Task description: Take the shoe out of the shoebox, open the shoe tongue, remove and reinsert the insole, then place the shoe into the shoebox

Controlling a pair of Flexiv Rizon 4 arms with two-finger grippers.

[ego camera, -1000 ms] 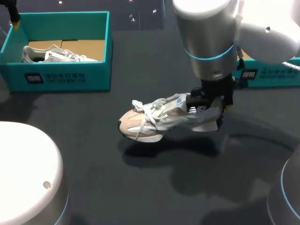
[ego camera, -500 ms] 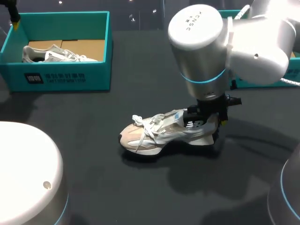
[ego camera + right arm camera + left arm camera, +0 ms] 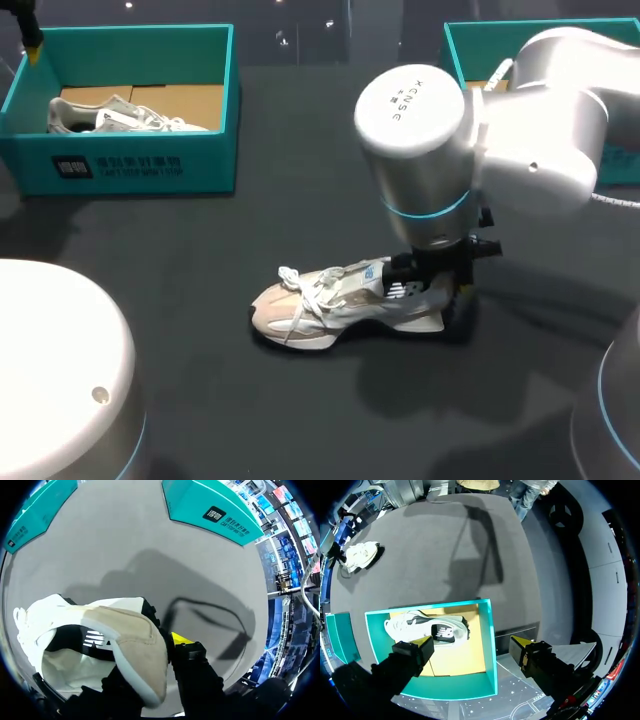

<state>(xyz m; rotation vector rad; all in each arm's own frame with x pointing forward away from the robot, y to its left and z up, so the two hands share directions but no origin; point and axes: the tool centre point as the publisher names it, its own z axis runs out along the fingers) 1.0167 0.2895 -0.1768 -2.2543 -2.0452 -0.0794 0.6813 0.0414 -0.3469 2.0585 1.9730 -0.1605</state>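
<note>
I am looking at the shoe [image 3: 345, 300], which is being lowered sole-down onto the dark table [image 3: 300, 150]. It is between the two teal boxes and well apart from both, with the toe towards my left side. My right gripper [image 3: 432, 283] is holding it at the heel. In the right wrist view one yellow finger [image 3: 182, 639] is pressing on the outside of the heel wall. The other finger is hidden inside the shoe, so I am judging the gripper as clamped on the heel collar. My left gripper [image 3: 471, 642] is hanging above the left shoebox [image 3: 489, 630] with its fingers spread and nothing between them. A second shoe [image 3: 427, 630] is lying inside that box. The right shoebox [image 3: 520, 27] is partly hidden behind my right arm [image 3: 410, 100].

The shoe is looking light to me, with a soft cloth upper and a thick, stiffer sole. The heel wall is probably the firmest place for holding it down. The tongue is thin and floppy, so I am thinking to pinch it at its top edge. The loose laces [image 3: 300, 285] may be catching on a finger. The insole will probably bend easily.

A logo is showing on the side of the shoe and a small blue tag [image 3: 378, 268] on the tongue. A black patch [image 3: 72, 166] with white print is on the left shoebox, and there is lettering on my right arm's cap. I am not reading them out.
</note>
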